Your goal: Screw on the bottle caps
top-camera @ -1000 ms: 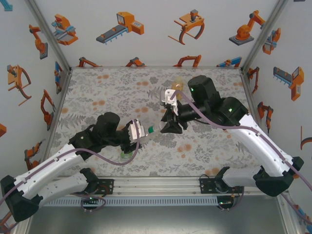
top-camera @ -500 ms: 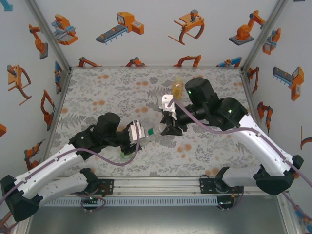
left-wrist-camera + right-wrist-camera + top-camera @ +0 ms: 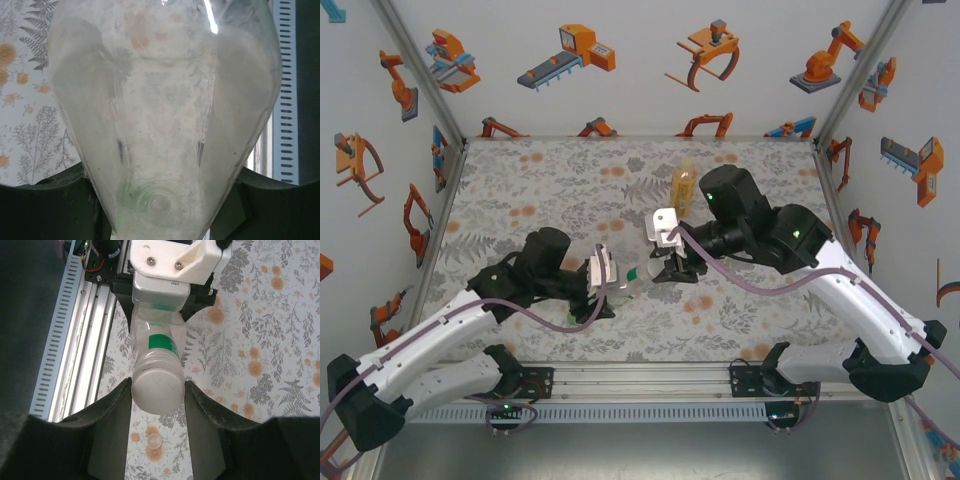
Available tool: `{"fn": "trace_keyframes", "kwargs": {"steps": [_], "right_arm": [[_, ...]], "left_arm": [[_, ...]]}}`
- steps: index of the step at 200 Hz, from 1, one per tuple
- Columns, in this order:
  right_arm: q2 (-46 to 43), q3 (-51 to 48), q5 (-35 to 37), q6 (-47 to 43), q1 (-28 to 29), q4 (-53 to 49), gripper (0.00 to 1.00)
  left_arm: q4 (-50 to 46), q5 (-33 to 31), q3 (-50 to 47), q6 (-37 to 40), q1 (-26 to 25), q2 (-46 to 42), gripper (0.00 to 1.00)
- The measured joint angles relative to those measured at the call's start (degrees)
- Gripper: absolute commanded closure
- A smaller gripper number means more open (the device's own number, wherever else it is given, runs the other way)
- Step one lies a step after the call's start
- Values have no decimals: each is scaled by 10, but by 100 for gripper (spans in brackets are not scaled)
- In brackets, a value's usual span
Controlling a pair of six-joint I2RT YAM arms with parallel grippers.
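1. Grip check: the left hand is clamped on the body of the clear bottle. The bottle is held on its side, off the counter, with its neck pointing at the right arm.
2. Grip check: the right hand is closed on the pale cap. Its fingers press the cap rim from both sides, and the cap sits at the bottle's mouth.
3. Judged step: threading the cap onto the neck. The pictures do not show how far the thread has taken.
4. Alignment: set the cap axis in line with the bottle axis before turning. In the right wrist view the two look nearly coaxial; a tilted cap is likely to cross-thread.
5. Rotation: turn the right wrist only, with light pressure toward the bottle. The thin clear wall may buckle under hard squeezing, so hold the left clamp firm but not crushing.
6. Regrip: at the wrist limit, loosen, rotate back, and close on the rim again without pulling the cap off.
7. Remaining work: the amber bottle stands upright near the far edge of the counter, well apart from the left hand.
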Motion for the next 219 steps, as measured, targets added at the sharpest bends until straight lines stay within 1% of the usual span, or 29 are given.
{"fn": "trace_keyframes", "kwargs": {"steps": [29,58,79,92,112,158,195,219], "right_arm": [[5,7,0,-14,3,-13,100],[10,9,-2,-7,3,-17,100],[11,7,2,29,3,-8,100],[7,-1,7,69,3,10,100],[-5,-27,25,153,3,53,100],[-28,-75,116,414,3,122,100],[-34,-91,184,623,2,141,100],[-34,-104,205,758,-10,146,100]], "left_arm": [[-22,6,11,1,0,6,100],[-31,7,13,1,0,6,100],[-33,-1,12,1,0,1,100],[-33,-8,11,1,1,-5,100],[-33,-16,8,2,4,-9,100],[-13,-38,-3,-1,10,-11,100],[10,-53,-11,-9,12,-12,100],[27,-65,-19,-17,13,-11,100]]}}
